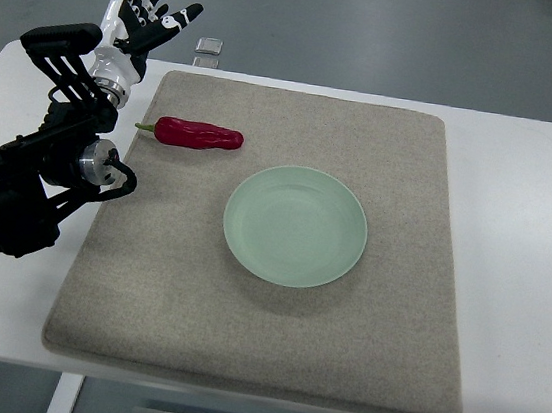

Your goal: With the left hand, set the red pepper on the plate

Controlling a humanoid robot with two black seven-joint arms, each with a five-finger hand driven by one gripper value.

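One red pepper [199,135] lay on the grey mat [380,340], stem toward the left, just up and left of the single pale green plate [296,226] and apart from it. Nothing lay between them. The left hand [140,15] hovered beyond the mat's far left corner, fingers spread, holding nothing. A small clear object [210,47] sat by the white table's [523,247] far edge.

We see a white table [519,196] carrying a grey felt mat [270,337] that covers most of its top. At the table's twelve o'clock edge, just beyond the mat, lies a small clear block [210,48].
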